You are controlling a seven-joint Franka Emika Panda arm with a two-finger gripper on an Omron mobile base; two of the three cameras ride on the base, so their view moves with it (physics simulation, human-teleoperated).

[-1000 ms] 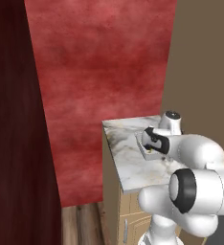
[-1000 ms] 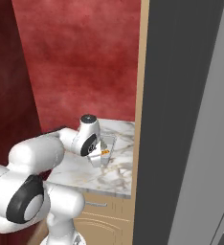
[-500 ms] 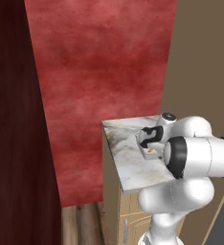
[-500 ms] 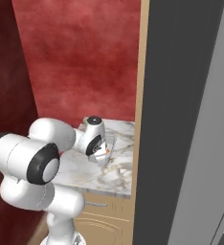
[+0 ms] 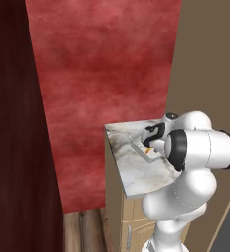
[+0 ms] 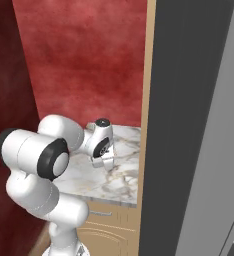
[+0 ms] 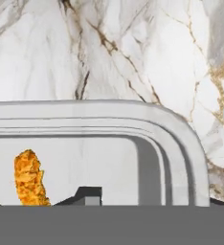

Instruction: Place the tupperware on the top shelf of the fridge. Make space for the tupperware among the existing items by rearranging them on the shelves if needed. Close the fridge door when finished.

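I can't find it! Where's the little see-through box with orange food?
The shallow translucent grey-white tupperware sits on the marble counter in the left base view, beside the end effector.

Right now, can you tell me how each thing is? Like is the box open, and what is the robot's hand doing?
tupperware: open, no lid, resting flat on the marble counter.
orange food piece: lying inside the tupperware.
gripper: down low right over the tupperware; open or shut cannot be told.
marble counter: bearing the tupperware.
fridge door: a tall grey panel at the right; whether it is open cannot be told.
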